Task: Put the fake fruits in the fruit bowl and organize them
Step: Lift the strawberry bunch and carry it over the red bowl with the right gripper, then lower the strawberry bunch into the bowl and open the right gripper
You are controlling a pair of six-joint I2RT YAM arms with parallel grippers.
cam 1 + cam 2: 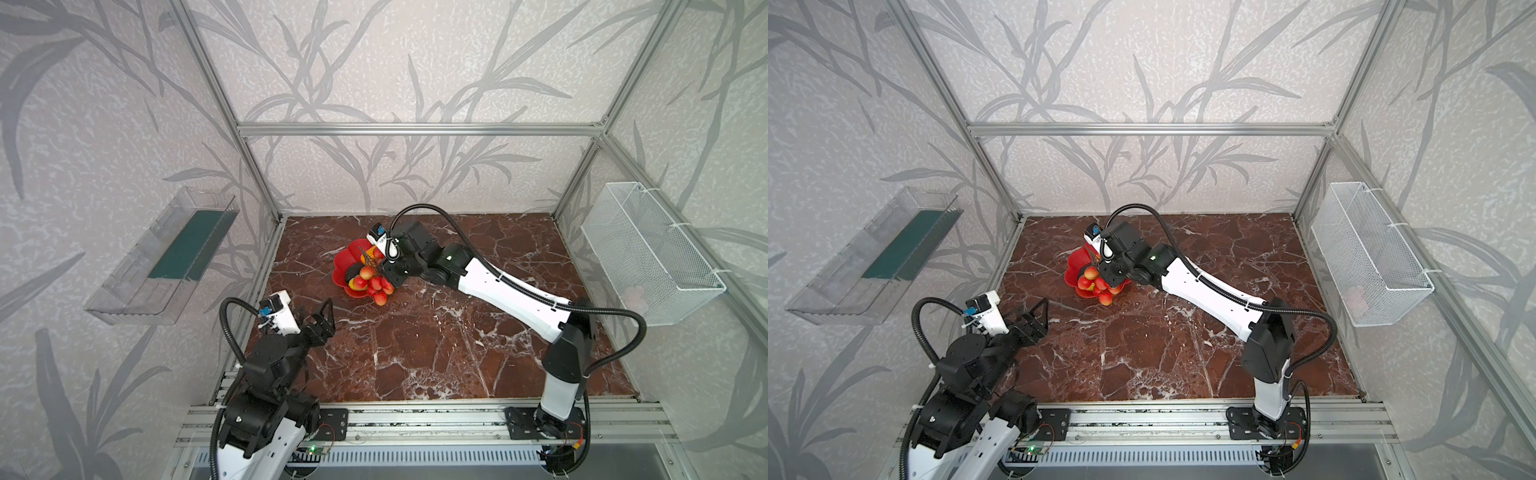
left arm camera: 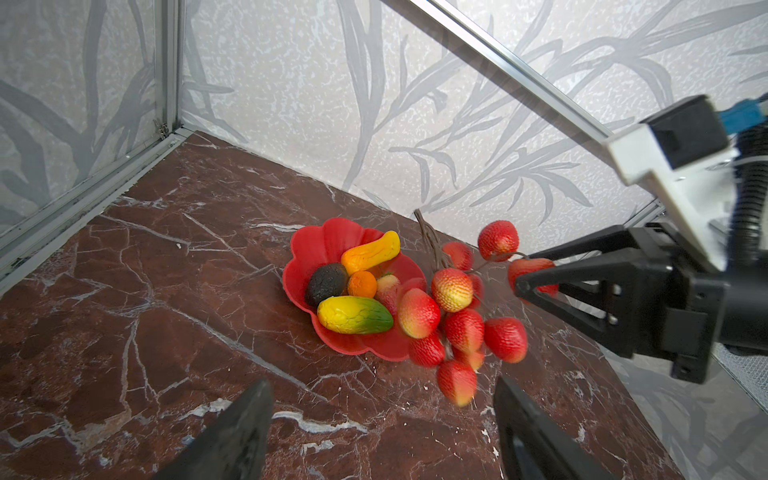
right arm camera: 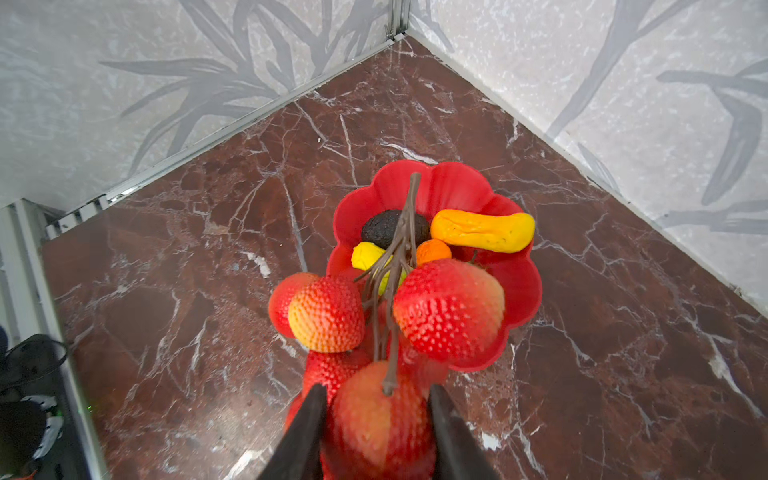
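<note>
"Right gripper (image 3: 376, 395) is clamping one ball of the bunch of red balls (image 2: 453, 307), and the rest are hanging over the near right rim of the fruit bowl (image 2: 324, 245), some outside it."

"Then it ought to be carrying them toward the bowl's free far left part, I reckon, before lowering and releasing; the avocado (image 2: 326, 282), the tiny orange (image 2: 361, 284), the yellow-orange oblong (image 2: 372, 251) and the yellow-green oblong (image 2: 355, 316) are crowding the middle."

"Room enough?"

"Table (image 2: 166, 291) is lying bare all round, the far wall is standing near behind, and the left gripper (image 2: 382, 382) is hovering open, well apart, near left"
</note>
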